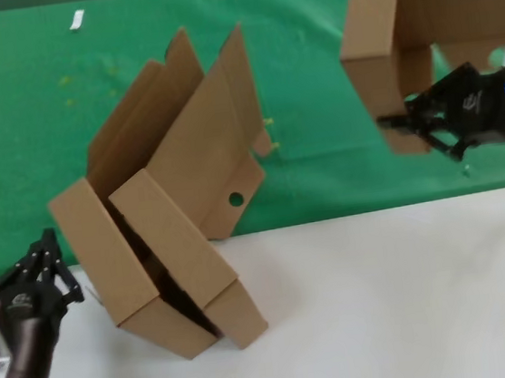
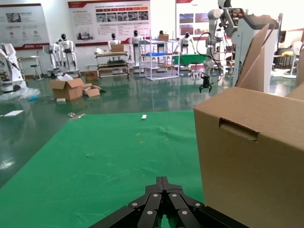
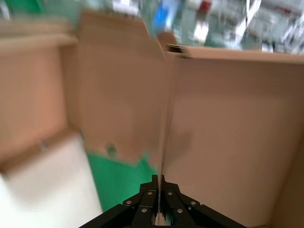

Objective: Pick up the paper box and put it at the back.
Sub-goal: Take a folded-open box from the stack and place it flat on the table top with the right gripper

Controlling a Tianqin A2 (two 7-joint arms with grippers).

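The right gripper [image 1: 414, 125], jaws pinched on a wall of the box [image 1: 398, 26], holds it aloft over the green cloth [image 1: 27, 132], right of the 2 leaning boxes [image 1: 170, 226]; that thin-edge grip could let it swing or slip, while the left gripper [image 1: 46, 263] idles, jaws closed.

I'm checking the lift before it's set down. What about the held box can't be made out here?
- Head view: paper box top is cut off by the frame edge.
- Right wrist view: motion blur hides the box's detail.
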